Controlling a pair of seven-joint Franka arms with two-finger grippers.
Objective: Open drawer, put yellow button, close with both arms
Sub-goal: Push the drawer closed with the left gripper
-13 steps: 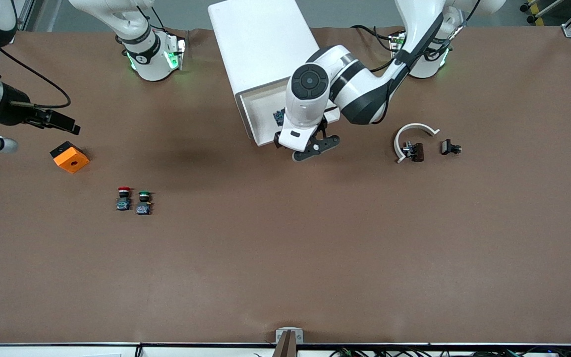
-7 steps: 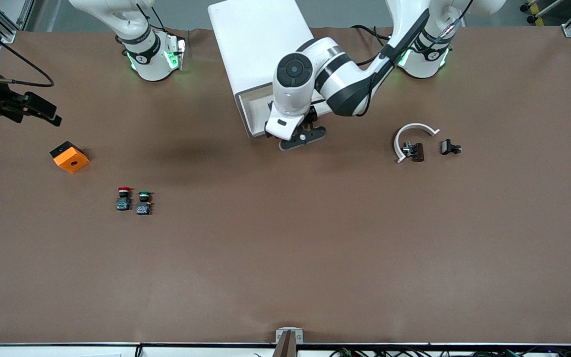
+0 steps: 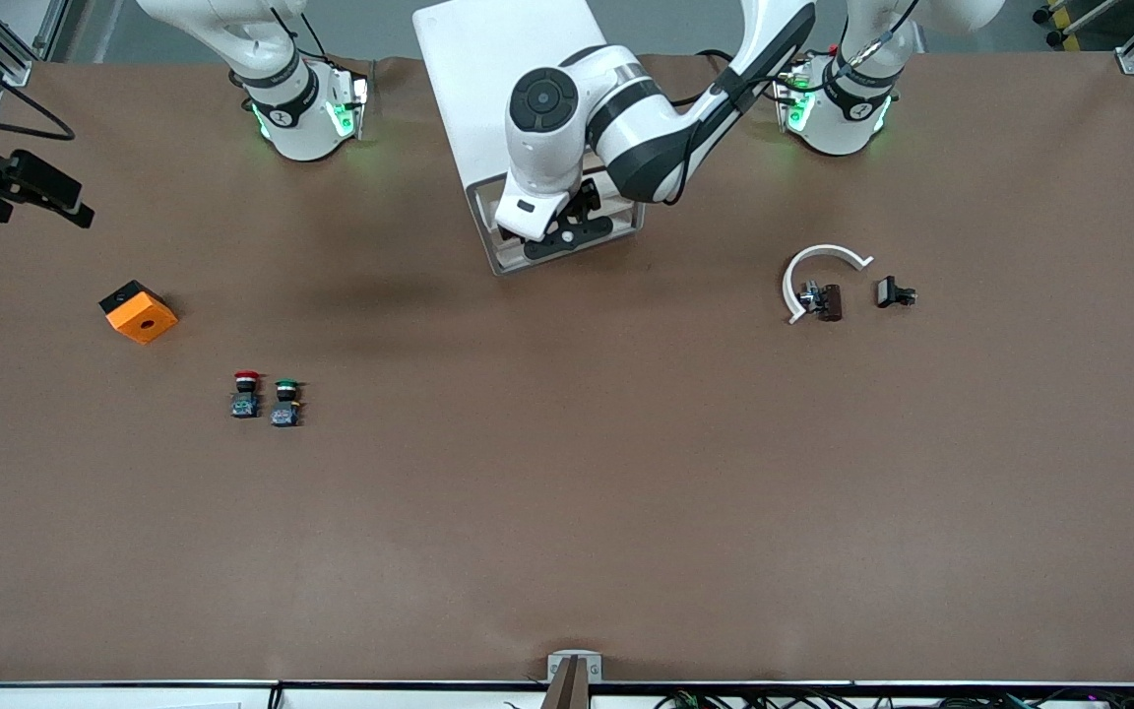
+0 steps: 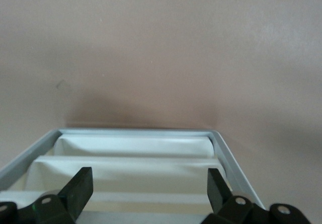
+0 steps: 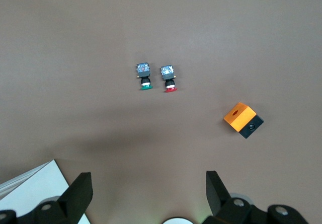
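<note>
- Over the front edge of the white boxy cabinet, the left arm's black two-finger gripper hangs with its fingers spread wide, holding nothing.
- Directly beneath it lies the slim cream-fronted top drawer, shut flush with the other drawer fronts.
- Its long axis runs across between the arms' ends of the table; the front faces the front camera, so it closes with a push toward the arms' bases.
- No yellow-capped push-button shows in any view; I cannot tell where it is.
- Up at the right arm's end of the table, the right arm's black gripper waits, likewise spread and empty, much farther from the drawer.
</note>
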